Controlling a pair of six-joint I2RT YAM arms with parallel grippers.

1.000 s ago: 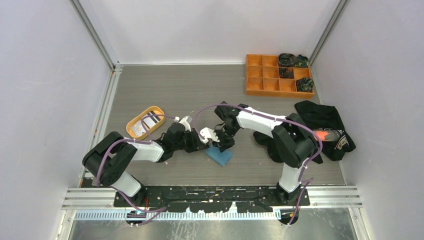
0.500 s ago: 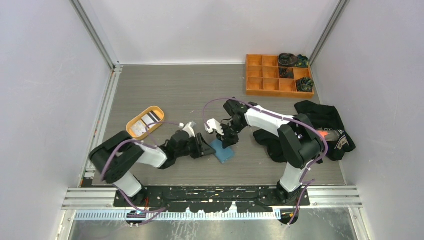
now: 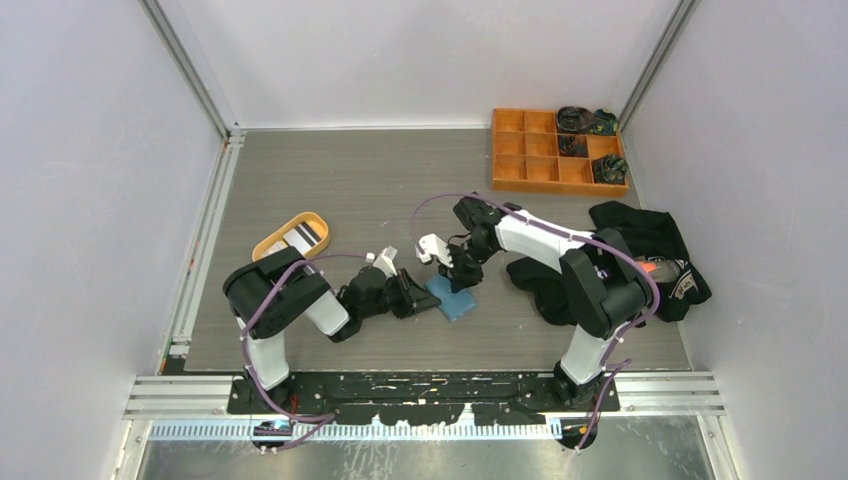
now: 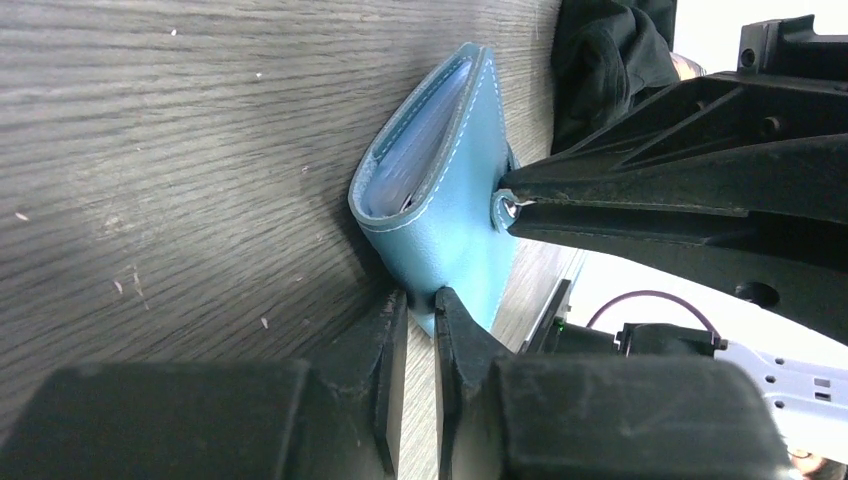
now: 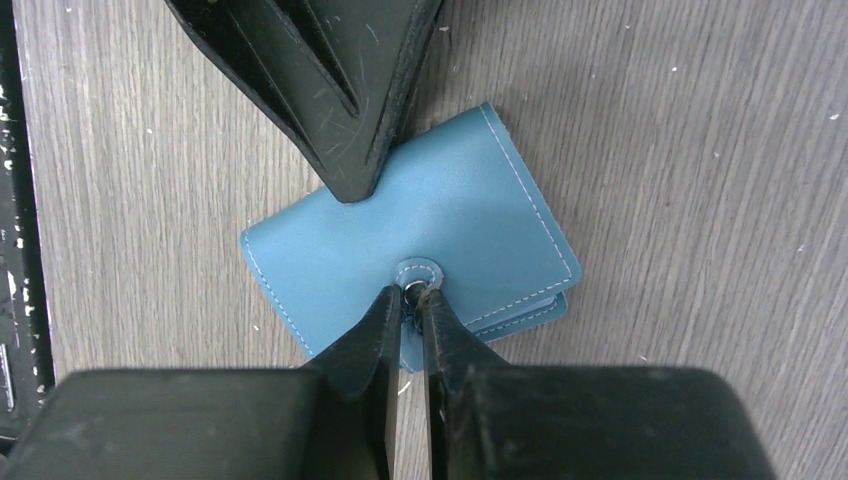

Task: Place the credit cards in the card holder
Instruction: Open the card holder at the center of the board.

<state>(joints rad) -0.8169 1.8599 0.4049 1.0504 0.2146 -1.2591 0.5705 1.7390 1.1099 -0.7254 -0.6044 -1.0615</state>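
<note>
The card holder (image 5: 460, 225) lies shut on the bench (image 5: 700, 130), cover up and turned cornerwise to me. It is blue leather with pale stitching round the edge. My right fingers (image 5: 385, 315) are closed on its round snap tab (image 5: 416, 270). The middle of its folded edge runs into the thin slit between my left fingers (image 4: 385, 335). From that side its folded mouth gapes a little and shows the clear inner pockets (image 4: 392, 190).

The credit cards (image 3: 303, 237) lie well apart from it in the orange oval tray (image 3: 268, 247). One is pale with a dark stripe; the rest are too small to tell.
</note>
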